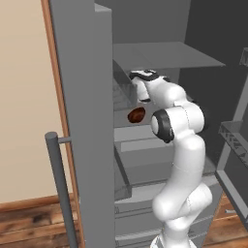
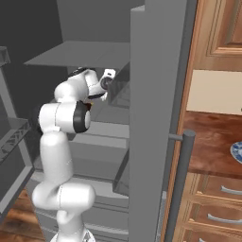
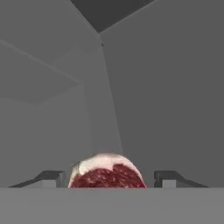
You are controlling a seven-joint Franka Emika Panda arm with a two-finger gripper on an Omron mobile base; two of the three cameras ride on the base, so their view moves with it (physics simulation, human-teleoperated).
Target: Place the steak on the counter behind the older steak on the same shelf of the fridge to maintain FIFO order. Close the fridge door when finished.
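Inside the grey fridge (image 1: 82, 121), older steak (image 1: 136, 115) on shelf (image 1: 127, 122).

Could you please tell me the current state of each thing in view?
fridge: doors open.
steak: inside the fridge, between the fingertips.
older steak: lying inside the fridge, apart from the gripper.
gripper: open, a gap beside the steak.

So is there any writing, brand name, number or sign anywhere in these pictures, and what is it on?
None: no readable text anywhere.
The tall grey fridge, its flat grey shelf, the reddish-brown wooden counter and the marbled pinkish-red steak between the gripper fingertips all carry no lettering.
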